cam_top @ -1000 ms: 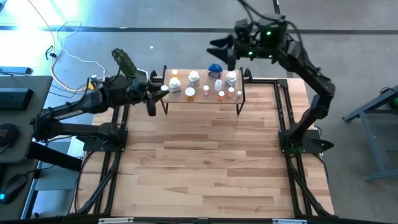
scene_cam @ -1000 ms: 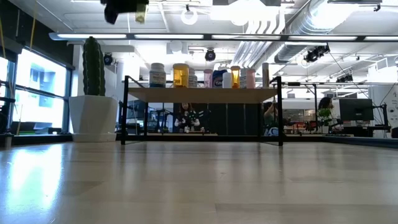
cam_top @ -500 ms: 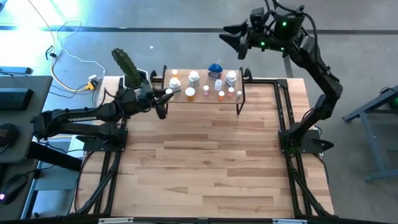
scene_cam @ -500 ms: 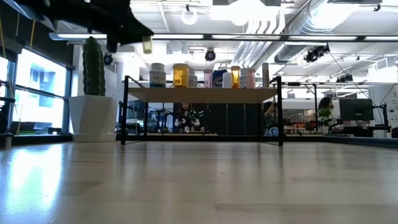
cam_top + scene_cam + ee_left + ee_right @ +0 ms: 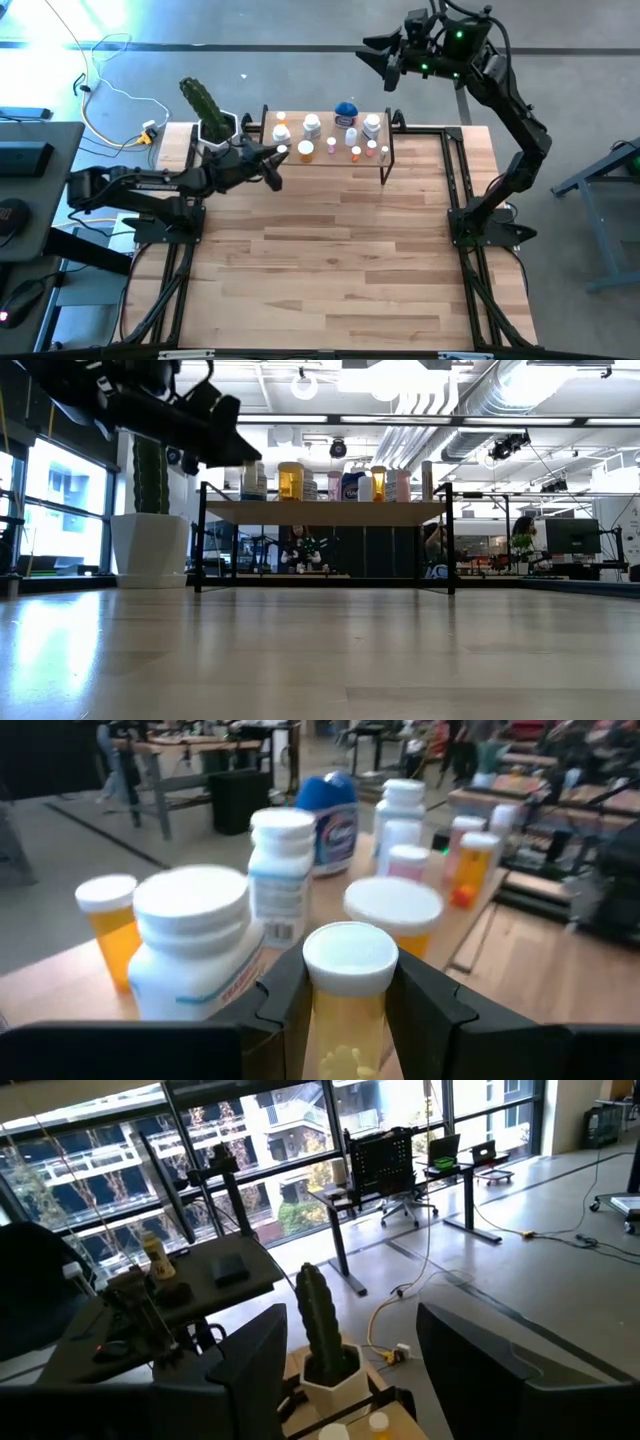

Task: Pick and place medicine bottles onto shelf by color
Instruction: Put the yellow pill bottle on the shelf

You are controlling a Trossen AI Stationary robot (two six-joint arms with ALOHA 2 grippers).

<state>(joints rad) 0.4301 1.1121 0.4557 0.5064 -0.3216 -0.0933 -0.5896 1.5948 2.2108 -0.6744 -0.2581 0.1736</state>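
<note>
Several small medicine bottles (image 5: 312, 126) stand on the shelf (image 5: 352, 163), a light wooden top on black legs at the table's far side: white, orange, pink and a rounder blue one (image 5: 346, 110). My left gripper (image 5: 277, 158) is at the shelf's left end, shut on a yellowish white-capped bottle (image 5: 350, 1005). Just beyond it in the left wrist view stand a big white jar (image 5: 195, 945), an orange bottle (image 5: 110, 920) and a white-lidded jar (image 5: 393, 910). My right gripper (image 5: 381, 54) hangs open, high beyond the shelf's far right end. My left gripper pinches the yellowish bottle between its two fingers (image 5: 285, 1005), on the body just below the white cap (image 5: 350, 955). The fingers reach in from the table's left, roughly level. The bottle stands upright in the hold; the fingers hide its bottom.
A cactus in a white hexagonal pot (image 5: 207, 112) stands on the table's far left corner, close behind my left arm. Black frame rails (image 5: 455, 190) run along both table sides. The wooden tabletop (image 5: 330, 260) stretches toward the near edge.
My left gripper has carried the yellowish bottle rightward and down, from left of the shelf to its left end, still shut on it. My right gripper has risen and drawn back toward the far right, then held still.
</note>
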